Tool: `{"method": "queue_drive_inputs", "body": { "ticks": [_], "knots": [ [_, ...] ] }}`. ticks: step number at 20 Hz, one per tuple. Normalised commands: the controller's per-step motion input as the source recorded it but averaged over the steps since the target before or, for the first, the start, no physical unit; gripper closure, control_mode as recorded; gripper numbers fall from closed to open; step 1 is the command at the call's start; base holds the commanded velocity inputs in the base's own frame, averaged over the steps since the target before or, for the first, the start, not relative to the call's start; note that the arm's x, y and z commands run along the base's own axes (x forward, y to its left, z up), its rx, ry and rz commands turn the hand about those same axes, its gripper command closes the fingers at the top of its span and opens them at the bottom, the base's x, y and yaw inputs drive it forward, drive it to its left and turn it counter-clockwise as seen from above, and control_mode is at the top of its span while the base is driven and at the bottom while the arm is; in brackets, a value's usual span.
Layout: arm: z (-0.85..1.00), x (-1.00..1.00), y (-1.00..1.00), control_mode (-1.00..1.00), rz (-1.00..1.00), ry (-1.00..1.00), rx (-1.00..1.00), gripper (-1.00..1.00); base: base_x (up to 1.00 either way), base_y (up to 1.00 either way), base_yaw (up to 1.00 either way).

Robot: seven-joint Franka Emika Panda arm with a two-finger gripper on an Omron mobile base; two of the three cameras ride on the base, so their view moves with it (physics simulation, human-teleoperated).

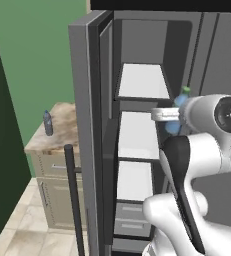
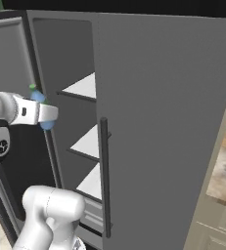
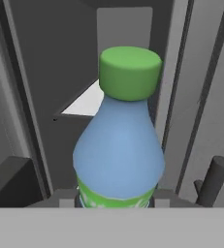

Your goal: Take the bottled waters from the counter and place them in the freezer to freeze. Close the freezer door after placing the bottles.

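My gripper point(image 1: 173, 116) point(image 2: 44, 114) point(image 3: 116, 199) is shut on the clear light blue bottled water point(image 3: 118, 150) point(image 1: 180, 101) with the green cap, held upright. It hangs in front of the open freezer point(image 1: 142, 40) point(image 2: 70, 53), at the right edge of the opening, about level with the middle white shelf point(image 1: 137, 134). The freezer door point(image 1: 84, 125) stands swung open to the left, its dark bar handle point(image 1: 73, 195) facing left. The dark grey-blue bottled water point(image 1: 48, 123) stands upright on the counter point(image 1: 64, 127) beyond that door.
The right fridge door point(image 2: 163, 122) is closed, its vertical handle point(image 2: 103, 176) close to the right of my hand. White shelves point(image 2: 85, 87) and lower drawers point(image 1: 132, 217) line the freezer. A green wall point(image 1: 37, 50) lies behind the counter.
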Motion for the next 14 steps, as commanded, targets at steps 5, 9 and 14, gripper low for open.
{"method": "queue_drive_inputs", "body": {
  "ticks": [5, 9, 14],
  "knots": [
    [0.01, 0.54, 0.0, -1.0, 0.0, -0.01, 0.01, 1.0, 0.0, 0.0, 0.0],
    [0.0, 0.49, 0.07, -1.0, 0.0, -0.02, 0.0, 1.0, 0.0, 0.0, 0.0],
    [0.0, 0.43, 0.06, -1.0, -0.01, 0.0, 0.0, 1.0, 0.0, 0.0, 0.0]
  ]
}}
